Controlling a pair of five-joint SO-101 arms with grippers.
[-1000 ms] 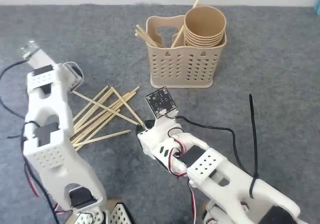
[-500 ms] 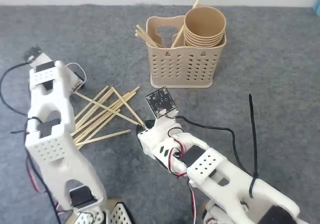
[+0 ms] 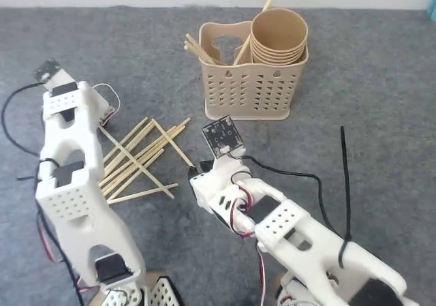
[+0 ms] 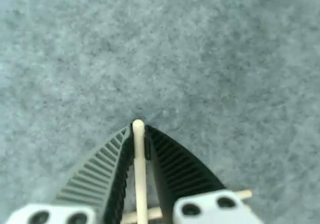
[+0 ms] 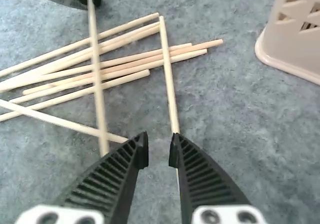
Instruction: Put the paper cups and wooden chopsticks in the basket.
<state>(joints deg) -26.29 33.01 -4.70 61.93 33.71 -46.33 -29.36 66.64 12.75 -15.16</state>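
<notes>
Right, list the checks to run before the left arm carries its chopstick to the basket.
1. Left gripper shut on a chopstick: ok.
2. That chopstick free of the pile: cannot tell, it crosses over others.
3. Right gripper open, empty: ok.
4. Basket upright: ok.
5. Paper cups stacked in the basket: ok.

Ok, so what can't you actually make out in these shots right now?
- High view: the basket wall hides the lower paper cups and the chopsticks inside, so neither count is sure.
- Left wrist view: the held chopstick in the left gripper runs off the frame edge.
- Right wrist view: a loose chopstick has its near end under the right gripper; contact unclear.
</notes>
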